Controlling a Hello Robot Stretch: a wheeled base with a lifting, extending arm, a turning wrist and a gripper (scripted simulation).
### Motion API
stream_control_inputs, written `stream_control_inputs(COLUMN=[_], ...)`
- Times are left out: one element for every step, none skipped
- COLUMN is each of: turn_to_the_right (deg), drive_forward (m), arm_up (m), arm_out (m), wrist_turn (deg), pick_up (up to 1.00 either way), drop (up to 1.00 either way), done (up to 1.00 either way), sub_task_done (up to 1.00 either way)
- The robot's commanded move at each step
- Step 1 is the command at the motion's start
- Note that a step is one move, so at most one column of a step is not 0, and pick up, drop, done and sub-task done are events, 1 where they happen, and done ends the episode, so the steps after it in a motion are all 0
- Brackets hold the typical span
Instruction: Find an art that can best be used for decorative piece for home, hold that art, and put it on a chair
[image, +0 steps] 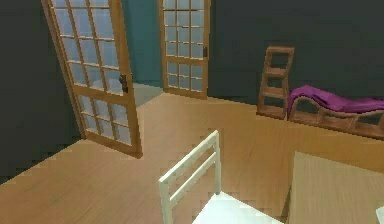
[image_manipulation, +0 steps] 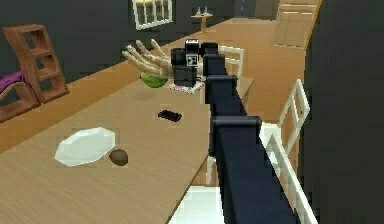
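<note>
Three hazards noted at this moment.

1. Hold unconfirmed. In the arm side view the arm reaches out over the counter. At its far end the jaws sit against a tan piece with splayed prongs on a green rounded base, which I judge to be the art. Whether the jaws are open or closed cannot be told, nor whether they carry the piece or it rests on the counter's far part. If the arm draws back on an unsure hold, the piece could tip or drop.

2. Clutter beneath the arm's path. A dark flat thing lies just beside the arm, and a white plate and a small brown lump lie nearer. A low retraction with the piece hanging could knock them.

3. The set-down. A white chair stands close by the arm, and a slat-backed white chair shows against the counter edge in the forward view. Turning the base with the arm out could strike a chair back. A top-heavy, pronged piece placed near a seat edge would likely topple.
</note>
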Motion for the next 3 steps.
stream_control_inputs(turn_to_the_right=[0.0,0.0,0.0], drive_forward=[0.0,0.0,0.0], arm_up=[0.0,0.0,0.0], arm_out=[0.0,0.0,0.0], wrist_turn=[-45.0,-45.0,-45.0], pick_up=[0.0,0.0,0.0], drop=[0.0,0.0,0.0], done=[0.0,0.0,0.0], sub_task_done=[0.0,0.0,0.0])
